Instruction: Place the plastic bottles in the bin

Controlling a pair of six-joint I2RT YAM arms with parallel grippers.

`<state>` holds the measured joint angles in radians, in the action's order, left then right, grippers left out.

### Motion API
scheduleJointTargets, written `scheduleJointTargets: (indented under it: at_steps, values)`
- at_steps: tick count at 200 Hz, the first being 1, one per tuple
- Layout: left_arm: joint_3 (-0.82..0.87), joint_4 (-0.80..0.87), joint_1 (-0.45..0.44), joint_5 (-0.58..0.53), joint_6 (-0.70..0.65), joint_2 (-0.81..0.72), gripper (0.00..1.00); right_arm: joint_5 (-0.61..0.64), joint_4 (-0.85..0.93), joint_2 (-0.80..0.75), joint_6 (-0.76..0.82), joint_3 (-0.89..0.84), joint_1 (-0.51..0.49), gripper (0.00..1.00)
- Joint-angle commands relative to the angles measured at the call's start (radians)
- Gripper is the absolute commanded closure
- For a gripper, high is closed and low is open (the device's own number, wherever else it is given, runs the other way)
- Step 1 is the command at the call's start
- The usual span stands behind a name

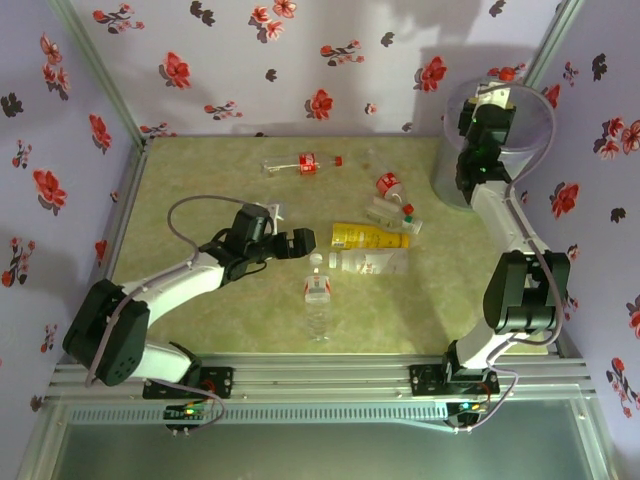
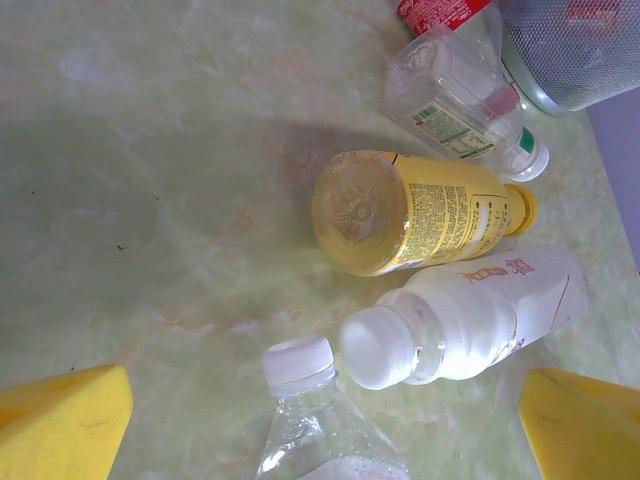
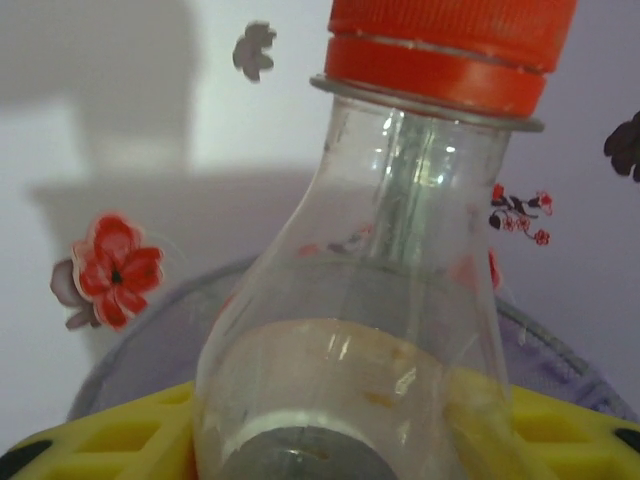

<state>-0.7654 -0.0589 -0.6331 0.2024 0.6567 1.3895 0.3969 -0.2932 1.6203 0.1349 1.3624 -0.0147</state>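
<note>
Clear plastic under a red cap, the red-capped bottle (image 3: 370, 300) stands neck-up in the right wrist view, clamped at its lower body between the yellow fingers (image 3: 110, 435) of the right gripper (image 1: 490, 115); behind it curves the grey-purple rim of the bin (image 3: 160, 340). From above, that gripper hangs over the bin in the upper right of the frame.

The left gripper (image 1: 298, 242) sits low over the green table (image 1: 200, 190) at centre frame, jaws spread wide and holding nothing; its yellow fingers (image 2: 70, 420) show at the two bottom corners of the left wrist view. Between them lies a white-capped clear bottle (image 2: 300, 365); up and right of it a white-labelled bottle (image 2: 470, 315) lies just beside the yellow-labelled bottle (image 2: 420, 215), both on their sides; a further clear bottle (image 2: 455, 100) lies above these, near the bin's wall in the top right corner. In the overhead view a red-labelled bottle (image 1: 300, 163) lies alone at upper centre, well apart from the rest; a second red-labelled one (image 1: 388, 185) lies near the bin's foot.
</note>
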Motion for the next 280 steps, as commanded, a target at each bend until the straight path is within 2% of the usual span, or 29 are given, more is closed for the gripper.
scheduleJointTargets:
  at_steps: [1,37,58,81,110,184,227,280]
  values:
    - [-0.033,-0.011,-0.007,-0.008,0.001,0.017,0.0,-0.049,0.09,0.018,-0.078,0.023,0.014,0.4]
    - [-0.042,-0.012,-0.008,-0.008,0.003,0.031,0.0,-0.056,0.163,0.036,-0.085,0.063,0.021,0.32]
    - [-0.049,-0.013,-0.01,-0.006,0.002,0.038,0.0,-0.085,0.225,0.046,-0.092,0.098,0.022,0.2]
    - [-0.051,-0.015,-0.013,-0.005,0.002,0.043,0.0,-0.102,0.291,0.041,-0.092,0.139,0.022,0.13]
    - [-0.055,-0.013,-0.014,-0.003,0.0,0.052,0.0,-0.137,0.419,0.021,-0.084,0.208,0.022,0.07]
    - [-0.086,-0.002,-0.029,0.002,0.014,0.092,0.0,-0.319,0.721,-0.042,-0.088,0.332,0.016,0.09]
    - [-0.142,0.219,-0.057,-0.073,0.028,0.074,0.0,-0.348,0.82,-0.146,-0.144,0.279,-0.026,0.1]
    - [-0.174,0.47,-0.119,-0.078,0.053,0.068,0.05,-0.418,0.903,-0.3,-0.311,0.077,-0.057,0.09]
